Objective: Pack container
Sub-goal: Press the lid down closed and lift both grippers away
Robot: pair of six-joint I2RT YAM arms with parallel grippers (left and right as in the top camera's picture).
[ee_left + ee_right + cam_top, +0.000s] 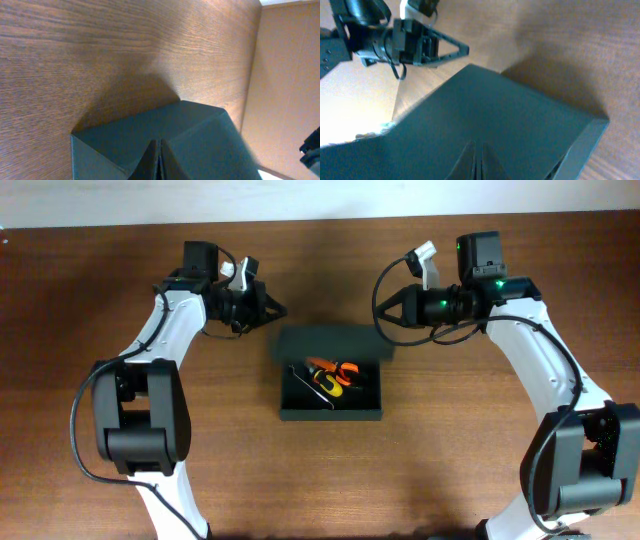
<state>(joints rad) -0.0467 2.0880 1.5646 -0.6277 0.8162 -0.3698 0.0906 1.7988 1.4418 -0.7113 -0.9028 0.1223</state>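
The dark green-black container (331, 414) sits open at the table's middle, its flap lid (335, 342) half shut over the far part. Inside lie orange-handled pliers (338, 369) and a thin metal tool (304, 377). My left gripper (281, 310) is shut and empty, its tip just behind the lid's far-left corner. My right gripper (378, 320) is shut and empty at the lid's far-right corner. The left wrist view shows shut fingers (160, 162) over the container (150, 127). The right wrist view shows shut fingers (477, 160) over the lid (510, 112), with the left gripper (464, 49) opposite.
Brown wooden table (470, 440) all round the container. A pale wall edge (300, 200) runs along the table's far side, close behind both grippers. Both arm bases stand at the near corners.
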